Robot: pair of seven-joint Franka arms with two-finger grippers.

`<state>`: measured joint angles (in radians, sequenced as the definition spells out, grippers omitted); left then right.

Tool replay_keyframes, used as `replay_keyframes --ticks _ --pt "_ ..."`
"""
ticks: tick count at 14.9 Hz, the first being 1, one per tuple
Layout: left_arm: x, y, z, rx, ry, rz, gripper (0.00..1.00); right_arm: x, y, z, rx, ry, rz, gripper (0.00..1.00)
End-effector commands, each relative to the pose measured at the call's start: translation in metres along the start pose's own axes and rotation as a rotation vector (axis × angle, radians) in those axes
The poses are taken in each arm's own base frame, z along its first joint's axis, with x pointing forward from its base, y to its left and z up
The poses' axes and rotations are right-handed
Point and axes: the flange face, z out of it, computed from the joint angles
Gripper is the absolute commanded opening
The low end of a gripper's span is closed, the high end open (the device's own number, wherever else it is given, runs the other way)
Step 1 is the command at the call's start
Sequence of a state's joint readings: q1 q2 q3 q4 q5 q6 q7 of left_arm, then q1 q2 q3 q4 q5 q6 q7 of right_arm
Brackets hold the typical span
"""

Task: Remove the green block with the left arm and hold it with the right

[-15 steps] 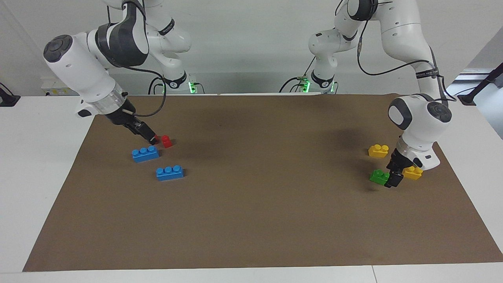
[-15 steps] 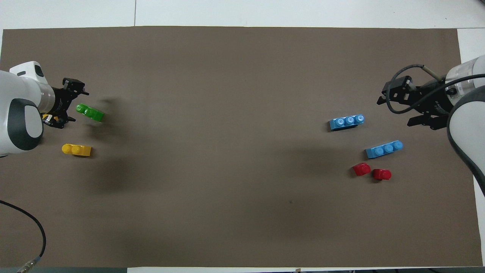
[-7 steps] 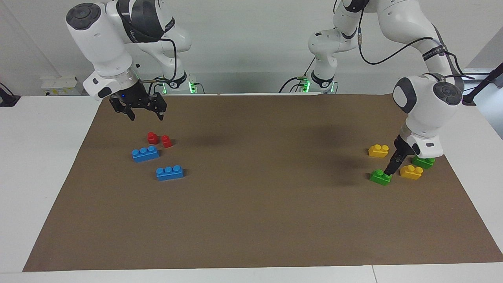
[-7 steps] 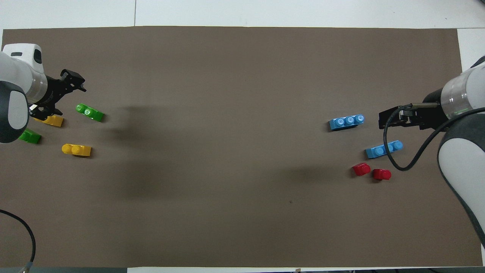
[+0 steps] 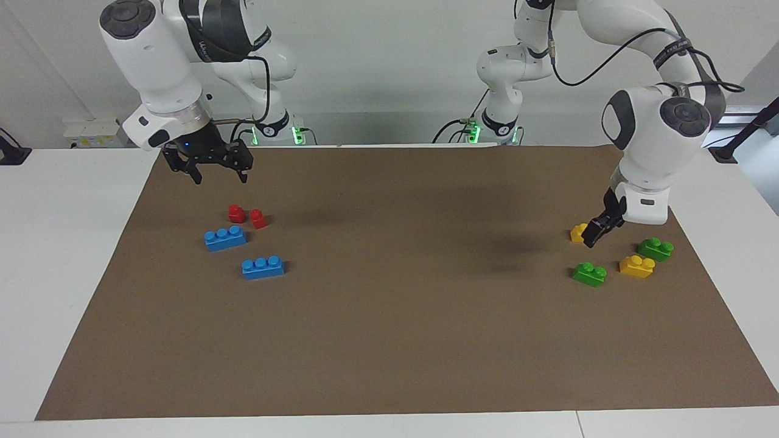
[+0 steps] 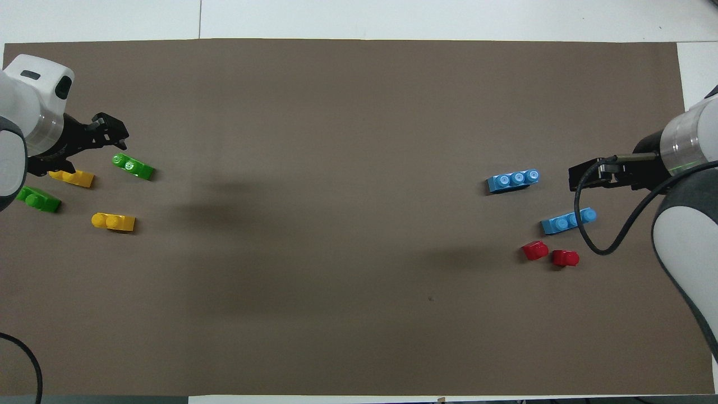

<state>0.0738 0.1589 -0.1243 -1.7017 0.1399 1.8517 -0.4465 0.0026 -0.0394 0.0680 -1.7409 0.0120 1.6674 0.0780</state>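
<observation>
the left gripper (image 5: 593, 234) hangs empty over a yellow brick (image 5: 578, 232), jaw state unclear; green block (image 5: 589, 274) lies on the mat; the right gripper (image 5: 214, 170) waits, jaws spread.

A plain brown mat (image 5: 389, 316) covers the white bench (image 5: 67, 243), and on it lie two bright green bricks (image 5: 589, 273) (image 5: 655, 248), two yellow bricks (image 5: 636, 266) (image 6: 113, 221), two blue three-stud bricks (image 5: 225, 237) (image 5: 262, 267) and two small red pieces (image 5: 235, 213) (image 5: 258, 218). The arms are glossy white with dark grey joints. Each hand (image 5: 210, 173) (image 5: 593, 237) looks black, as far as I can make out.
</observation>
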Motion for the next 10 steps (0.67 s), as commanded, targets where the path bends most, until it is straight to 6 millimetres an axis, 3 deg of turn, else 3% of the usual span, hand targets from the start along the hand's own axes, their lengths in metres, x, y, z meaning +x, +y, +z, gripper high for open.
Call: replay_keyframes --ticks 1,6,10 --pt "-0.014 -0.01 -0.038 0.026 -0.031 0.168 1.0 -0.001 0.002 -0.003 -0.018 -0.001 -0.017 1.0" --pt "-0.052 -0.025 -0.086 -0.006 -0.106 0.27 1.0 -0.001 0.003 -0.003 -0.019 -0.006 -0.017 1.0" --pt "-0.064 -0.033 -0.11 -0.039 -0.171 0.34 1.0 0.0 0.005 -0.002 -0.026 -0.006 -0.023 1.0"
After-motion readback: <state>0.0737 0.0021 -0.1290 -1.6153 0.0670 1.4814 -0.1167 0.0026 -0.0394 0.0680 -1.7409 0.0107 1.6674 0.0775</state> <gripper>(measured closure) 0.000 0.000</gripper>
